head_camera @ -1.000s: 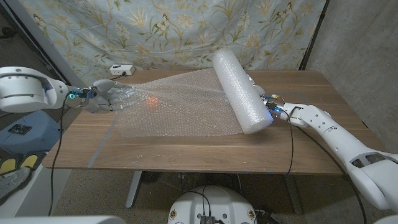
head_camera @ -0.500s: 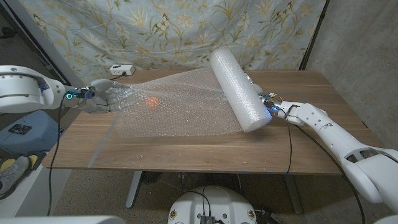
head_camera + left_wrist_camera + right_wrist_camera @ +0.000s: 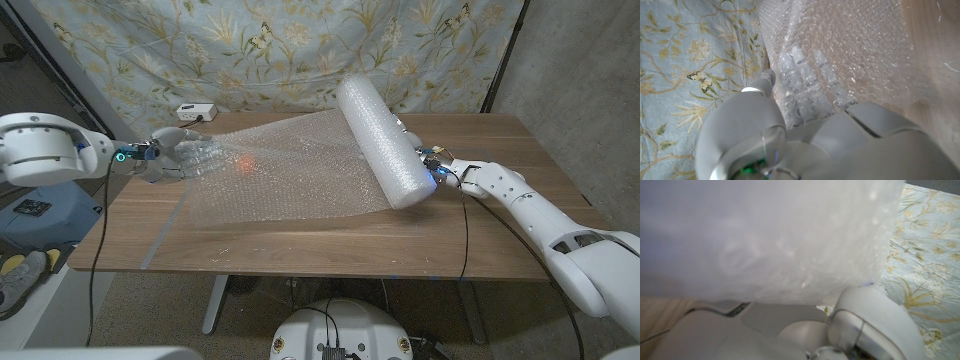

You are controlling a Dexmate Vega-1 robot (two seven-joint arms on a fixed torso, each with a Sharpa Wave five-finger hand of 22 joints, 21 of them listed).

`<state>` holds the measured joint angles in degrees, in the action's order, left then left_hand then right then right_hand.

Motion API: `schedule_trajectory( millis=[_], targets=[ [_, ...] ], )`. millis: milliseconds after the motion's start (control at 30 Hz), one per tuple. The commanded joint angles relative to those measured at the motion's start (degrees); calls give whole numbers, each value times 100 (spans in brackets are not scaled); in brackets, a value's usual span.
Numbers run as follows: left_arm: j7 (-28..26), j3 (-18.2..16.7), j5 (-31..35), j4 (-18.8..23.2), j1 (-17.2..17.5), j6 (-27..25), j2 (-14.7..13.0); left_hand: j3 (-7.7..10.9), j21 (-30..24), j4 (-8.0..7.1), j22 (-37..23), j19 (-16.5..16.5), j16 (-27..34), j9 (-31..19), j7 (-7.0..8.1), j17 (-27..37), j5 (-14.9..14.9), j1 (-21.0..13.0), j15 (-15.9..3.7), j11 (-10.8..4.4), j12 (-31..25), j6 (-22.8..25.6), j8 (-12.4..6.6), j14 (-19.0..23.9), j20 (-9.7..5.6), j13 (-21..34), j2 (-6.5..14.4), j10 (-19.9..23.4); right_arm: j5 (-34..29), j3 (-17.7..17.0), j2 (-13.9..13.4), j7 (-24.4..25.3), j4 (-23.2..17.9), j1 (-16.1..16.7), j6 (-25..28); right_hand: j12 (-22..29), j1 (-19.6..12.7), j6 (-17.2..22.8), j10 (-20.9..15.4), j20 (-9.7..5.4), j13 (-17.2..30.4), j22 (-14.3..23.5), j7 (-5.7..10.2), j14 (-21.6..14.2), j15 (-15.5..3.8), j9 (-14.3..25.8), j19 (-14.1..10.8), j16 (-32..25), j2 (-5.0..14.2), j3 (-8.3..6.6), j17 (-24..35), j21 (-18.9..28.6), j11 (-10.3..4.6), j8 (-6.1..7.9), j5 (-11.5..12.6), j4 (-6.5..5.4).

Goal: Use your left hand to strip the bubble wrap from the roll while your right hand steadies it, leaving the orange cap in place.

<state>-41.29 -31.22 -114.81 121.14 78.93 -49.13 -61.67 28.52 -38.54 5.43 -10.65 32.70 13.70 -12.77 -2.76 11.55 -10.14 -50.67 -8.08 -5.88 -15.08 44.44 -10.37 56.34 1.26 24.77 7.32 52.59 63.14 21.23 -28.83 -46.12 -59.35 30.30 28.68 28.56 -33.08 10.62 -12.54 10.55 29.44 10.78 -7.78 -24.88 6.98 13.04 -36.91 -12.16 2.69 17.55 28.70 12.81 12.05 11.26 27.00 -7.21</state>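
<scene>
Gripping the sheet's free end, the left robot hand point(image 3: 182, 155) is stretching bubble wrap point(image 3: 285, 165) toward 9 o'clock.
The thick translucent roll point(image 3: 383, 145) is raised diagonally above the bench point(image 3: 300, 245) at 2 o'clock, the right robot hand point(image 3: 432, 165) touching its near end; grasp unclear.

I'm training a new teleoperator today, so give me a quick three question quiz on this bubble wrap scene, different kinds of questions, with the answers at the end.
1. True or false: the unrolled sheet of bubble wrap stretches from the roll toward the left hand.
2. Which hand grips the sheet's loose end? A) left hand B) right hand C) neither
3. Fill in: the roll is raised above the wooden ____.

Key
1. True.
2. A. The left wrist view shows fingers under the wrap.
3. Table.
</scene>
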Motion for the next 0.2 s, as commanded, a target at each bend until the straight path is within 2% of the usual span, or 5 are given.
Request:
schedule_trajectory(
  millis=[33,200],
  targets=[
    [317,247,199,-46,-99,153,79,-80,68,-50,5,-175,-111,8,-21,-10,9,204,144,69,168,-293,29,-268,85,-64,-9,-281,103,-130,-108,212,-339,220,34,-40,47,10,8,36,4,12,-65,15,0,5,-13,-55,9,27,-3,4,39,58,36,2],
    [320,247,199,-46,-94,158,75,-80,68,-50,5,-175,-111,8,-21,-10,9,204,144,69,168,-293,29,-268,85,-64,-9,-281,116,-118,-114,215,-339,218,28,-40,47,10,8,36,4,12,-65,15,0,5,-13,-55,9,27,-3,4,39,58,36,2]
  ],
)
